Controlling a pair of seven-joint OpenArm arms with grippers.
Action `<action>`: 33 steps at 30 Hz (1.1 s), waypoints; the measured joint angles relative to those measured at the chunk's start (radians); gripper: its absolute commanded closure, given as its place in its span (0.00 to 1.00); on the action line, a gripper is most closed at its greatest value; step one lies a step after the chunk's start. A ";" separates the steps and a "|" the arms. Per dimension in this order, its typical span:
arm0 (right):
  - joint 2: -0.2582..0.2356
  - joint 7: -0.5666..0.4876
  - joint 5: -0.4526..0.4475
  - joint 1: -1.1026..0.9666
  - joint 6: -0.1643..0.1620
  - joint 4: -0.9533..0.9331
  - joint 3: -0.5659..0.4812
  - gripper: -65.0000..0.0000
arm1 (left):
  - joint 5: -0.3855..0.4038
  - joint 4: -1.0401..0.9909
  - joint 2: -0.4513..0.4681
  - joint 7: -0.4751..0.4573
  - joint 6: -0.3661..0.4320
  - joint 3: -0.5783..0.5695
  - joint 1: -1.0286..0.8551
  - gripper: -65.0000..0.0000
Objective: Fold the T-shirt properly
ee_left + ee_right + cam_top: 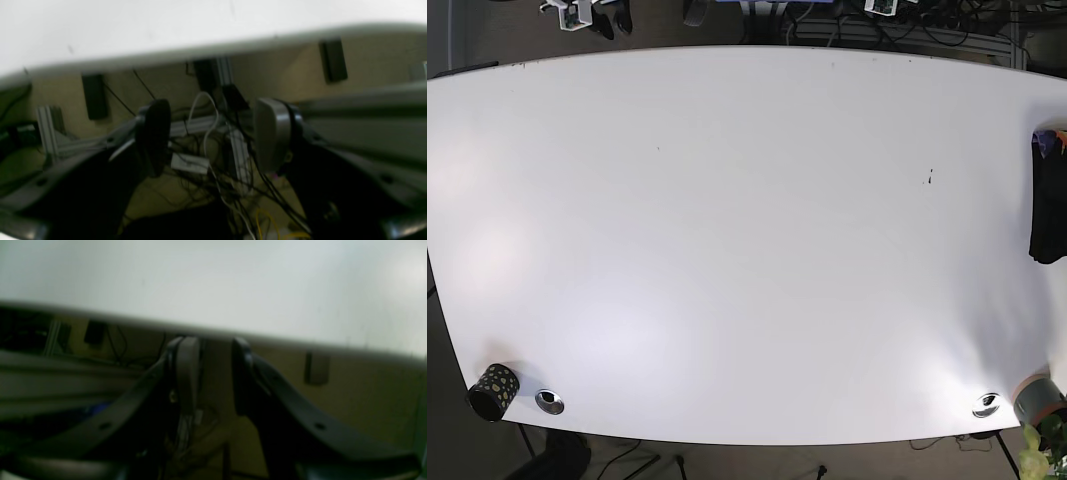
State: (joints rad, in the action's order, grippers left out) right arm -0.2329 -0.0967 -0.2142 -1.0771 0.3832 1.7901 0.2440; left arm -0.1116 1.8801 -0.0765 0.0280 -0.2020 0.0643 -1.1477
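Base view: white table [727, 240] fills the frame; parts of both grippers show at the top edge.
T-shirt: dark garment [1049, 200] lies at the table's right edge, cut off by the frame, a bit of purple and orange at its top end; it appears in neither wrist view, so its place relative to either gripper cannot be told.
Left gripper [213, 136]: jaws spread wide, nothing between them; it sits off the table, with the table edge [213, 50] above it in the picture and tangled cables [213, 173] on the floor behind the gap.
Right gripper [215, 373]: jaws parted by a narrower gap, nothing held; table edge just beyond the fingertips.
Near corners: dark speckled cup [493, 391] on the left, grey plant pot on the right.
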 measured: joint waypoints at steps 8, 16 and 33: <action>-0.005 0.000 0.008 -0.068 0.006 -0.101 -0.042 0.76 | 0.003 -0.166 0.002 0.005 0.007 0.072 0.039 0.44; -0.011 -0.004 0.013 0.068 -0.005 -0.366 -0.047 0.76 | 0.006 -0.443 0.044 -0.002 -0.006 0.063 0.201 0.44; -0.018 -0.016 0.151 0.344 0.002 -0.771 -0.224 0.76 | 0.007 -0.954 0.133 -0.015 0.007 0.085 0.503 0.44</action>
State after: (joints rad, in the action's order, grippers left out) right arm -0.2512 -0.1123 -0.0628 -0.7334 0.3847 1.0195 0.0196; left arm -0.1047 0.9264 0.0566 0.0132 -0.1947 0.1490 -0.6445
